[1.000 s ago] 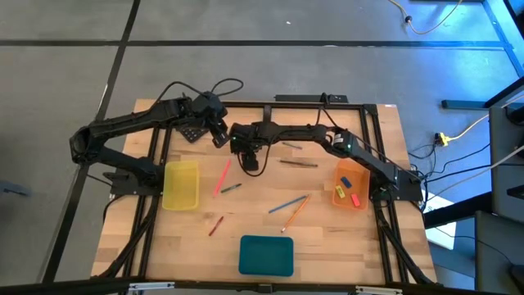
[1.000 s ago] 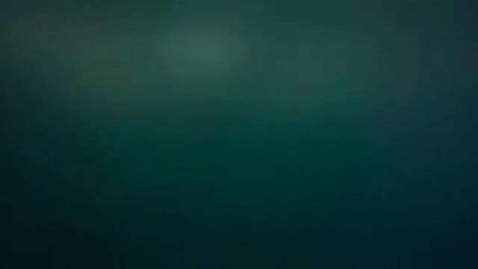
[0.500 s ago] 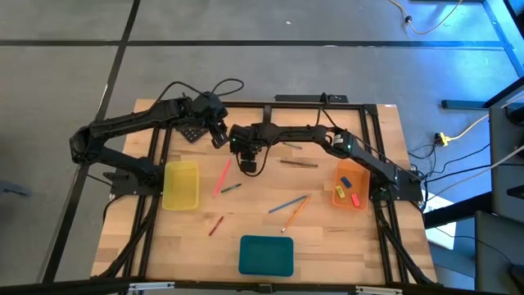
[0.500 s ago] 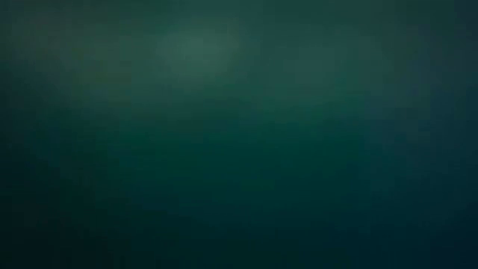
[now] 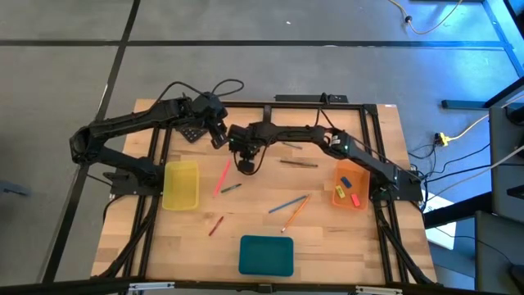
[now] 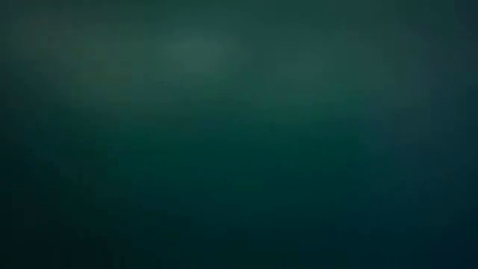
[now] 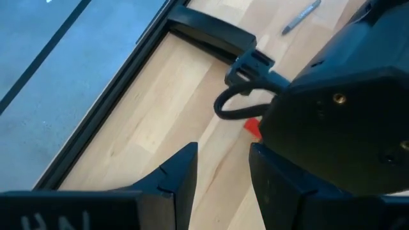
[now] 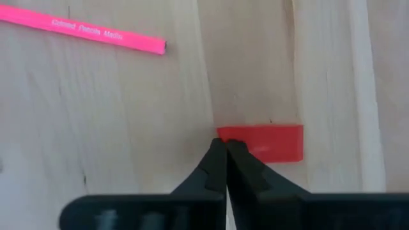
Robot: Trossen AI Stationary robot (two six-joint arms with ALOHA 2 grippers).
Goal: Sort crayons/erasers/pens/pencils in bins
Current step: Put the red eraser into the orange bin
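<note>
A red eraser point(image 8: 268, 142) lies flat on the wood near the table's far middle. My right gripper point(image 8: 225, 145) points down with its fingers shut, and the tips stand at the eraser's corner with nothing between them. A pink pencil point(image 8: 83, 30) lies close by, also seen from above as the pink pencil point(image 5: 222, 176). My left gripper point(image 7: 223, 172) hovers open just left of the right hand point(image 5: 219, 138) and holds nothing. The yellow bin point(image 5: 181, 184), the orange bin point(image 5: 350, 184) with erasers in it and the teal bin point(image 5: 266, 255) stand on the table. The low view is dark. My right gripper comes at the red eraser from above, steeply slanted. Its shut fingertips point(image 8: 217, 153) stand at the eraser's corner point(image 8: 223, 133). I cannot tell whether they touch it. The eraser lies flat on the table and is not between the fingers.
A black calculator point(image 5: 192, 131) lies at the far left under my left arm. Loose sticks lie about the middle: a dark pen point(image 5: 231, 188), a blue pen point(image 5: 282, 203), an orange pencil point(image 5: 296, 211), a brown pencil point(image 5: 299, 163) and a short reddish crayon point(image 5: 215, 225).
My right gripper has drawn its fingers together over the red eraser and rolled a little at the wrist, staying at about the same place. The eraser has not moved. My left arm has kept still.
</note>
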